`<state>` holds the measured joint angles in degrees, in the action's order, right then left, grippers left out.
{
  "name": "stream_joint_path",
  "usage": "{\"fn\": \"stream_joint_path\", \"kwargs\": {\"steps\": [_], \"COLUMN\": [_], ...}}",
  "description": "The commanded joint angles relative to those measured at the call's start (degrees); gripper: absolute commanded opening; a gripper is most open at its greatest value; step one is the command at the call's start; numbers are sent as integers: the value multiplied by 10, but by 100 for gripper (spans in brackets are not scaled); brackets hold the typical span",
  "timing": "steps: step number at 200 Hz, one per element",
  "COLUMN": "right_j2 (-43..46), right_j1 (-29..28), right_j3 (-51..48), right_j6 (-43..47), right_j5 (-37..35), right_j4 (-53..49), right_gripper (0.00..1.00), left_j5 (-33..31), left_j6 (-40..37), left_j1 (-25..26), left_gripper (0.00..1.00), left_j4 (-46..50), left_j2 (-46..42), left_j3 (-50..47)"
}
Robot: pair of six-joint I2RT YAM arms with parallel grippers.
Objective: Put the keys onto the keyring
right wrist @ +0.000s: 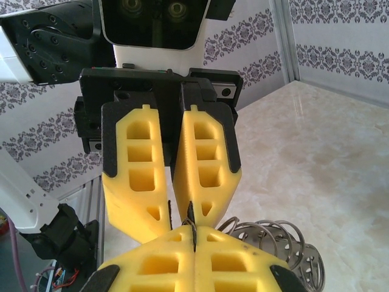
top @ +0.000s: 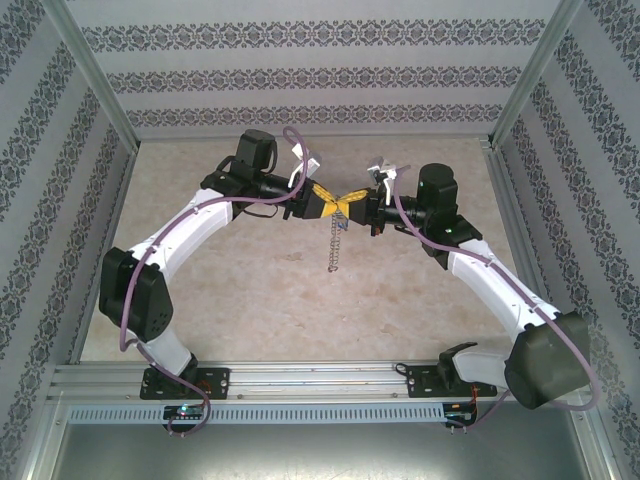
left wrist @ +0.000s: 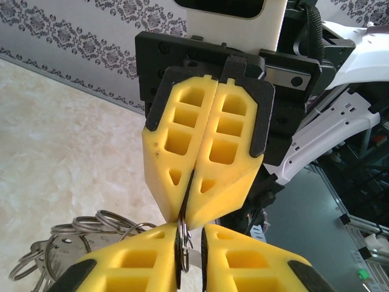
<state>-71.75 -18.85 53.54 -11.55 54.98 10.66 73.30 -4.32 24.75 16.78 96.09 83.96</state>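
The left end effector (left wrist: 189,261) is closing on the thin wire of the keyring (left wrist: 182,238). Tip to tip with it, the right end effector (right wrist: 193,243) is clenched, apparently on the same loop. The keyring is held in the air over the middle of the desk (top: 250,310), its chain (top: 337,245) hanging straight down. Threading looks midway; whether a key is on cannot be told.

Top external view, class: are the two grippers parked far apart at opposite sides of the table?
No, the left gripper and right gripper meet tip to tip above the table, the keyring chain hanging below them.
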Motion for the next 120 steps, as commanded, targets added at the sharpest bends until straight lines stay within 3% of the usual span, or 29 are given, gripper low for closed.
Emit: {"fn": "stream_joint_path", "kwargs": {"steps": [1, 22, 54, 120], "right_j2": [-5, -6, -9, -7], "right_j1": [7, 7, 7, 7], "right_j3": [19, 20, 19, 17], "right_j6": [11, 10, 10, 10], "right_j5": [-3, -3, -3, -6], "right_j4": [16, 16, 19, 19], "right_gripper": [0, 0, 0, 0], "left_j5": [30, 26, 5, 5], "left_j6": [-15, -10, 0, 16], "left_j1": [15, 16, 16, 16], "left_gripper": [13, 11, 0, 0], "left_j4": [8, -1, -24, -70], "left_j2": [4, 4, -3, -13], "left_j3": [23, 21, 10, -10]}}
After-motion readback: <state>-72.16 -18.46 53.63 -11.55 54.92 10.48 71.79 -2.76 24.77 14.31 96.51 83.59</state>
